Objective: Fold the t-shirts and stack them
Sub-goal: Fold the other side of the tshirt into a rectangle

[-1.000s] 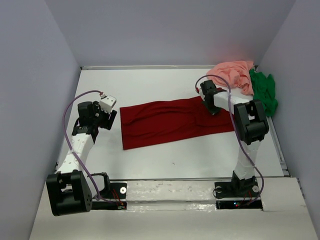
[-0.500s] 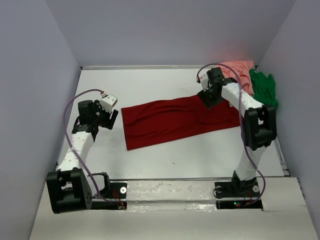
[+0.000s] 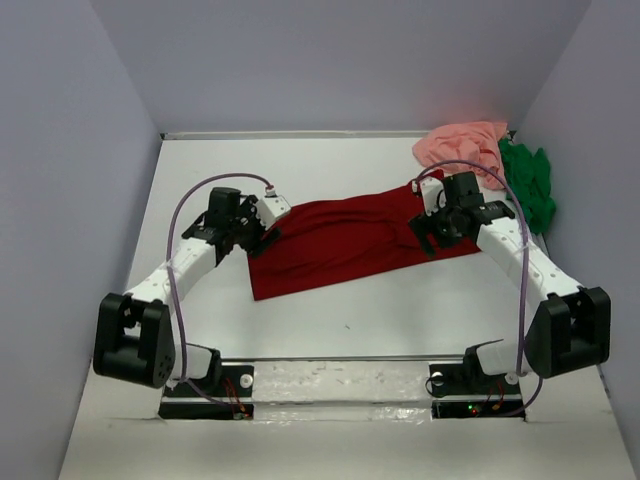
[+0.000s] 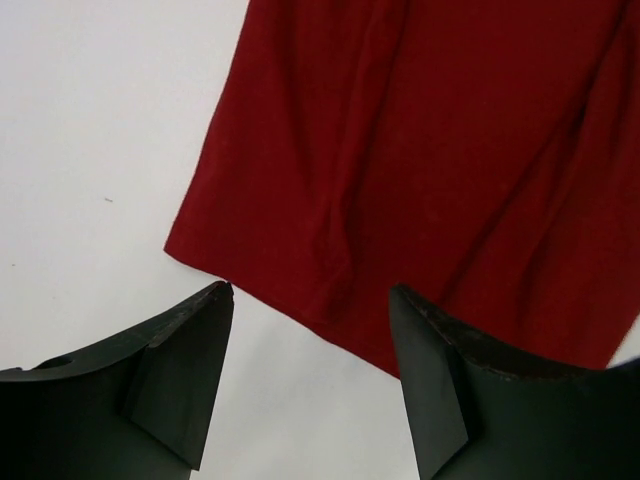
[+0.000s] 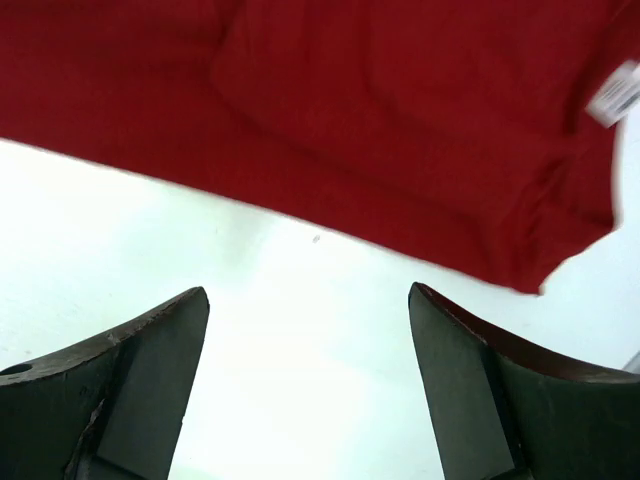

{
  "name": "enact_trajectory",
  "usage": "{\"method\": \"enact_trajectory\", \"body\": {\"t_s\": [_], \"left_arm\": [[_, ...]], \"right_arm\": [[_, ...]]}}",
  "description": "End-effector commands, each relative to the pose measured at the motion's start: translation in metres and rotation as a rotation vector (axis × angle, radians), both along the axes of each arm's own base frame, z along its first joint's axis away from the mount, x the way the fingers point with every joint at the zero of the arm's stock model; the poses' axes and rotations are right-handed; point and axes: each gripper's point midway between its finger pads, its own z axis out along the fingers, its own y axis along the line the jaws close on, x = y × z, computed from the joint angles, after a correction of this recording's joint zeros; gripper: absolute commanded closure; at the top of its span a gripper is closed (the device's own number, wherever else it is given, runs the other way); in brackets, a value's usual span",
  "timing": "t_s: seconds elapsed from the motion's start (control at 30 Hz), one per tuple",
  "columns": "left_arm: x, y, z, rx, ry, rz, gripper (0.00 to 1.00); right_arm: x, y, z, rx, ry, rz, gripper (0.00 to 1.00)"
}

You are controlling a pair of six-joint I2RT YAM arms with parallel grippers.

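Jaws apart and empty, left gripper (image 4: 310, 298) and right gripper (image 5: 308, 294) should each straddle the red shirt (image 3: 350, 240) edge just ahead.

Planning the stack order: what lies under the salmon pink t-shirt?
The salmon pink t-shirt's right edge seems to overlap the green t-shirt; white table shows around it. Whatever lies beneath its bunched cloth is hidden.
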Motion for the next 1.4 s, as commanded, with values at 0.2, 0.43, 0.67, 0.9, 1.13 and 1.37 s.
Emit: {"method": "enact_trajectory", "body": {"t_s": [0.2, 0.43, 0.67, 0.9, 1.13, 1.37], "left_arm": [[0.067, -0.008, 0.017, 0.169, -0.205, 0.025, 0.3], [0.071, -0.078, 0.01, 0.13, -0.179, -0.176, 0.28], [0.065, -0.135, -0.009, 0.126, -0.102, -0.339, 0.27], [0.066, -0.16, -0.022, 0.102, -0.04, -0.424, 0.27], [0.072, -0.162, -0.032, 0.121, -0.04, -0.441, 0.27], [0.08, -0.159, -0.04, 0.154, -0.056, -0.42, 0.27]], "right_arm": [[-0.005, -0.013, -0.009, 0.141, -0.041, -0.059, 0.15], [-0.004, -0.01, -0.026, 0.151, 0.015, -0.063, 0.15], [-0.002, -0.015, -0.035, 0.118, 0.039, -0.077, 0.15], [-0.003, -0.019, -0.045, 0.096, 0.069, -0.087, 0.15], [-0.003, -0.019, -0.05, 0.093, 0.087, -0.084, 0.15], [-0.004, -0.019, -0.054, 0.091, 0.102, -0.082, 0.15]]}}
